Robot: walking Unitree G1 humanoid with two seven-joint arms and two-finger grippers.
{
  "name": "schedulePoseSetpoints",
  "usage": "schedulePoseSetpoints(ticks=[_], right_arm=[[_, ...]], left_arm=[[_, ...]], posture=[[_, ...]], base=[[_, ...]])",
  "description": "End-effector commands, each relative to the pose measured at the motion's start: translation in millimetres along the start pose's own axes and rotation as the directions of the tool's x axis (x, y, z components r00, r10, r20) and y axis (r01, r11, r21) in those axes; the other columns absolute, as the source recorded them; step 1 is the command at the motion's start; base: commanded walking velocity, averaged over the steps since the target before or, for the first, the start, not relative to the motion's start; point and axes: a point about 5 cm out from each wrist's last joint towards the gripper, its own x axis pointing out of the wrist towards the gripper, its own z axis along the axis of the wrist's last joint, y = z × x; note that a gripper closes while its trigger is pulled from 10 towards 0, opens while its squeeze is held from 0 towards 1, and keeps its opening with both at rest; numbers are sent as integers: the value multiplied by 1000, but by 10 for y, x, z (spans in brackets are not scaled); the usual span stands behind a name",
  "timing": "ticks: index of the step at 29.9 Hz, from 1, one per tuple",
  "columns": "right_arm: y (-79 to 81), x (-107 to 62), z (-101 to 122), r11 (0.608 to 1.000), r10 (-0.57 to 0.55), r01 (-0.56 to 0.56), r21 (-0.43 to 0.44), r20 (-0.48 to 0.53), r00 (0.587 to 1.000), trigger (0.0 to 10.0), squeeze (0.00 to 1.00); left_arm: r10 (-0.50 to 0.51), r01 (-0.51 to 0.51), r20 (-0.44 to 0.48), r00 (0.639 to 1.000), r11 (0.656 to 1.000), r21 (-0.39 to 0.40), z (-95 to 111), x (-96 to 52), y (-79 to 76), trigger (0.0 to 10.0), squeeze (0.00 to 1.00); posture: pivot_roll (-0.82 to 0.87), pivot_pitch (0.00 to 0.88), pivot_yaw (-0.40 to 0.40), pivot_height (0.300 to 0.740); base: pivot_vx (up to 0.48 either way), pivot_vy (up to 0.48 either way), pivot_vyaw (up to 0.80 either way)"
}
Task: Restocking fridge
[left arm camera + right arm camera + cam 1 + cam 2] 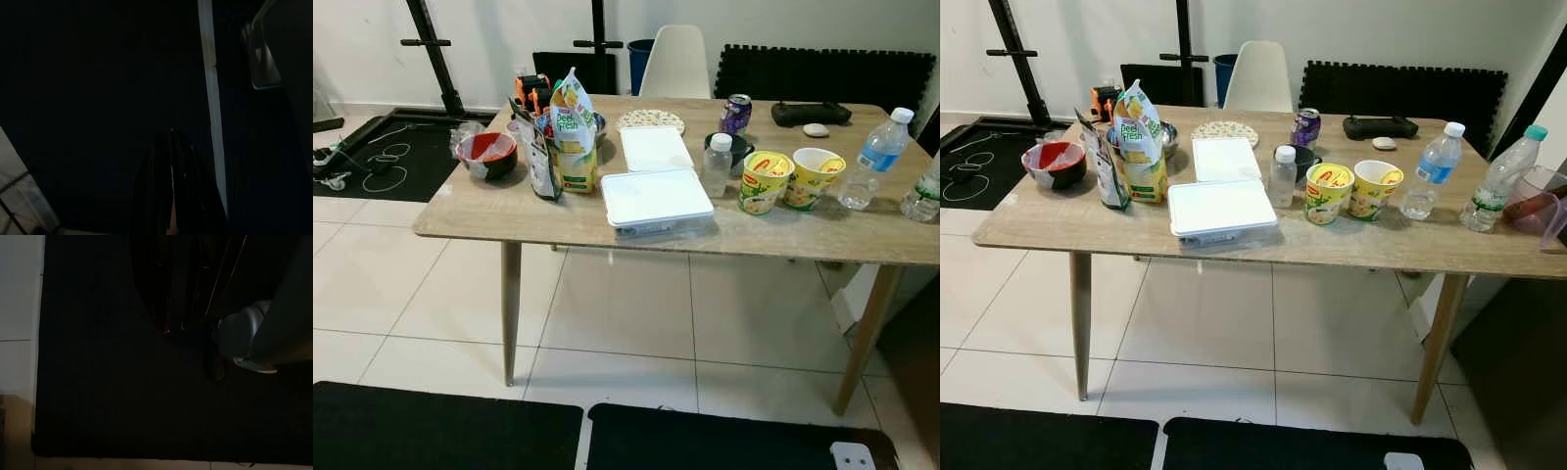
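Groceries laid out on the light wooden surface (489,220), apparently staged for carrying to a fridge. Landmark: the flat white lidded plastic box (655,199) at the near edge. Just behind the box, a second white lid or tray (654,148); behind that, a round patterned trivet (650,120). Left of the box, upright printed snack pouches and a juice carton (570,137), probably leaned together to stay standing, then a red-and-black bowl (487,153). Right of the box, a small clear bottle with white cap (717,164), two yellow instant-noodle cups (765,181) side by side, a purple drink can (735,115) further back, and clear water bottles (873,159) beyond.

Both arms moving over the black floor mat (440,427), well short of the box and everything around it. Left gripper (172,196): dark fingers apparently pressed together. Right gripper (168,293): too dark, cannot tell. Nothing pinched yet.
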Motion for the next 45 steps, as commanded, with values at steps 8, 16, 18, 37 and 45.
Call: schedulePoseSetpoints(ticks=[8, 16, 18, 37, 45], right_arm=[[-106, -21, -7, 999, -49, 49, 0, -1, 999, 10000, 0], [-65, -18, -41, 999, -53, 54, 7, -11, 999, 10000, 0], [-56, -16, -39, 999, -53, 53, 8, -11, 999, 10000, 0], [49, 0, -61, 999, -51, 51, 16, -16, 999, 10000, 0], [17, -3, -49, 998, -55, 55, 21, -10, 998, 10000, 0]], left_arm=[[-92, 95, 80, 993, 995, -33, 193, -4, -161, 10000, 0], [-96, 97, 85, 992, 995, -4, 201, -4, -155, 10000, 0], [-95, 96, 86, 992, 995, -4, 204, -4, -155, 10000, 0], [-113, 115, 89, 990, 993, -16, 211, -1, -124, 10000, 0], [-122, 124, 64, 990, 992, -34, 179, -1, -131, 10000, 0]], posture=[[-54, 12, -54, 740], [-45, 18, -40, 740], [-41, 20, -38, 740], [-54, 31, -21, 740], [-42, 18, -21, 740]], base=[[0, 0, 378], [0, 0, 0], [0, 0, 0], [0, 0, 0], [0, -234, 0]])
